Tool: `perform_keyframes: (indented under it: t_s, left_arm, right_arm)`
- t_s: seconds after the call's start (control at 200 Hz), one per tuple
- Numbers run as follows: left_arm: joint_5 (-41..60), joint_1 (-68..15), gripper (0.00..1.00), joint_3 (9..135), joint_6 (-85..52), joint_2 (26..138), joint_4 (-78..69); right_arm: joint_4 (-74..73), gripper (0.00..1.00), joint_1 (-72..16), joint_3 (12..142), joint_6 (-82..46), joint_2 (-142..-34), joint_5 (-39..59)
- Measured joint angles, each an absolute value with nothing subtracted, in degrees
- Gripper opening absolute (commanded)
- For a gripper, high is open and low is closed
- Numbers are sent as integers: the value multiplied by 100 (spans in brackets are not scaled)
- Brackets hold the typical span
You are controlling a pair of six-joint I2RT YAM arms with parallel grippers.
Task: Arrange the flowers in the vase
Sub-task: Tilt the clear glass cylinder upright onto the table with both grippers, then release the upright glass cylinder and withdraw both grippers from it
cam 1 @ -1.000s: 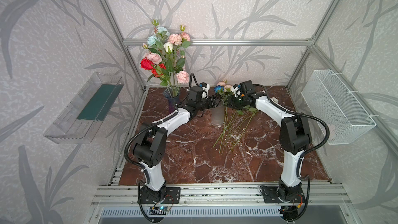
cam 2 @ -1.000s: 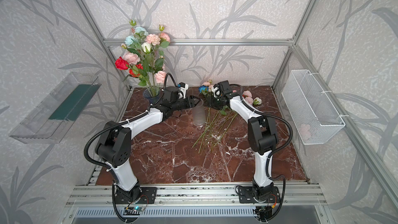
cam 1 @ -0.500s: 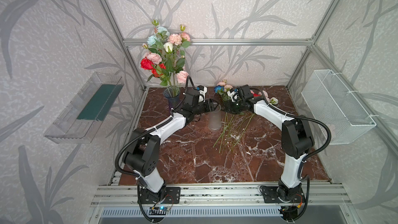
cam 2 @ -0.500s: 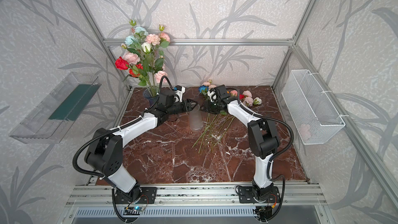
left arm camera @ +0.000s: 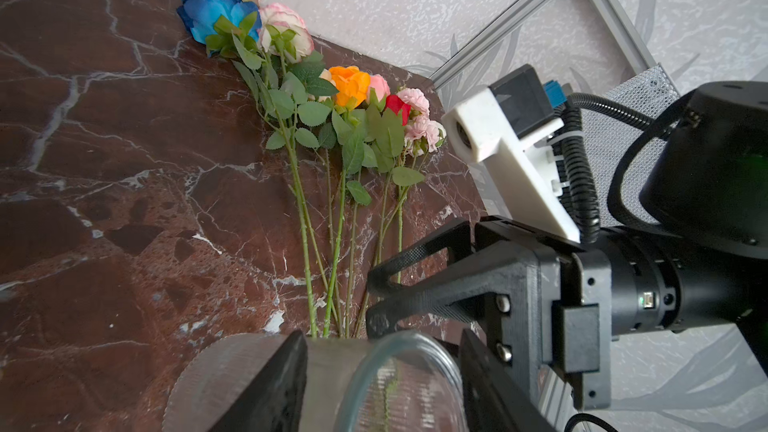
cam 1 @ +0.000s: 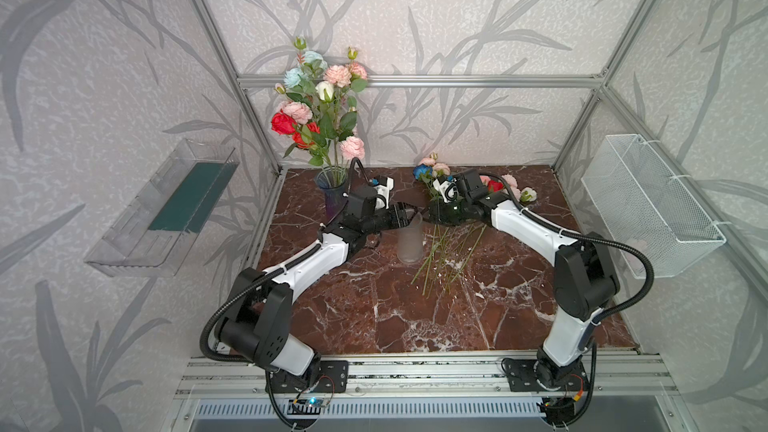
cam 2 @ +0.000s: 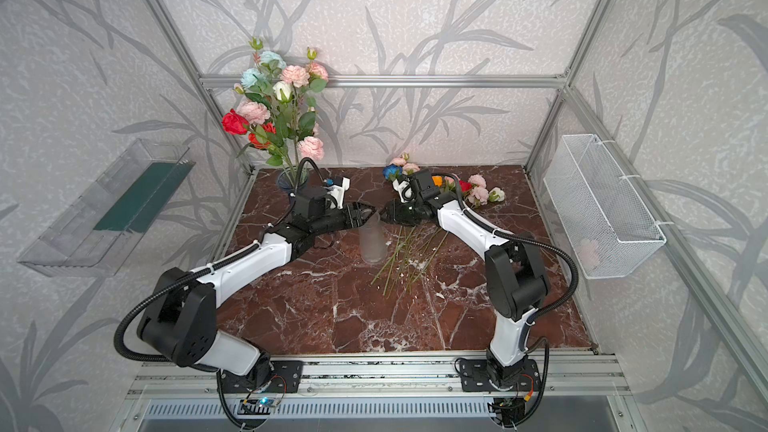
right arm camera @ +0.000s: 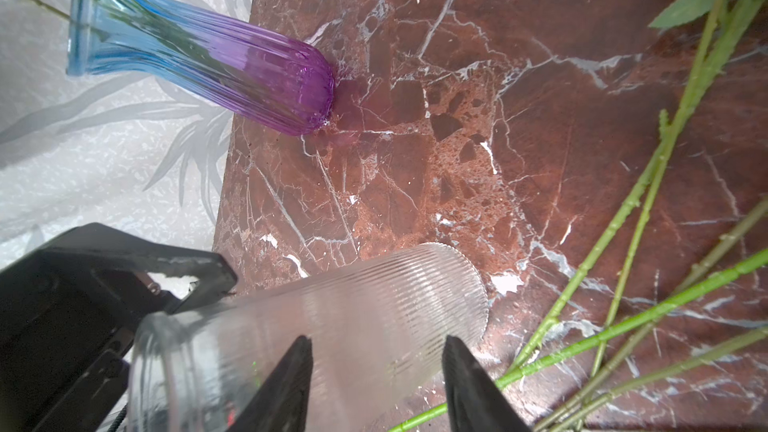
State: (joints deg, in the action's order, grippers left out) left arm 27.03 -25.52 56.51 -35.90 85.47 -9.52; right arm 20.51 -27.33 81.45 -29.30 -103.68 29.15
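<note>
1. Flowers point(left arm camera: 353, 147) lie loose on the brown marble table point(cam 1: 374, 317), at about 1 o'clock from the frosted glass vase point(cam 1: 409, 243). Their blooms point to 12 o'clock and their bare stems to 6 o'clock.
2. The frosted glass vase stands near the middle of the table.
3. The left gripper point(left arm camera: 382, 351) holds the vase at the top, with one finger on each side of the rim. The left wrist view shows this best.
4. The right gripper point(right arm camera: 378, 340) has its jaws partly apart and grips nothing. Its tips are just beside the rim, on the 3 o'clock side. I cannot tell if they touch the glass.
5. The left wrist view shows an orange rose point(left arm camera: 351, 83), a red rose point(left arm camera: 397, 105) and a blue rose point(left arm camera: 208, 6). In a top view the right arm covers most of the orange one.
6. The right wrist view shows a second vase point(right arm camera: 232, 64), blue on top and purple below. It stands at 10 o'clock from the frosted one. In both top views the left arm covers part of it. Only the top views show the tall bunch point(cam 1: 320, 110) of blooms standing in it.
</note>
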Motion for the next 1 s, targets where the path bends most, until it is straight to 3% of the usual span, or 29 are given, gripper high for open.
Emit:
perform_keyframes:
  t_s: [0.315,0.385,0.465,0.61,0.775,1.0]
  left_arm:
    - [1951,-2528,73,6086,-2628,7907,322]
    - [1717,-2484,74,6158,-2429,7684,578]
    - [1337,-2449,74,6241,-2231,7356,814]
    - [464,-2429,74,6267,-2023,6663,797]
    - [-342,-2416,74,5725,-1863,6049,-23]
    - [-707,-2388,74,4737,-1839,5933,-574]
  right_arm:
    - [2729,52,-2377,8145,-2604,-9642,1828]
    - [2775,48,-2255,8147,-2508,-9566,1535]
    - [2947,37,-2145,8259,-2239,-9647,1341]
    - [3234,19,-2180,9052,-1594,-10554,1299]
    - [3544,26,-2248,9998,-1192,-11861,1310]
    - [4241,28,-2265,11441,-1087,-13205,1240]
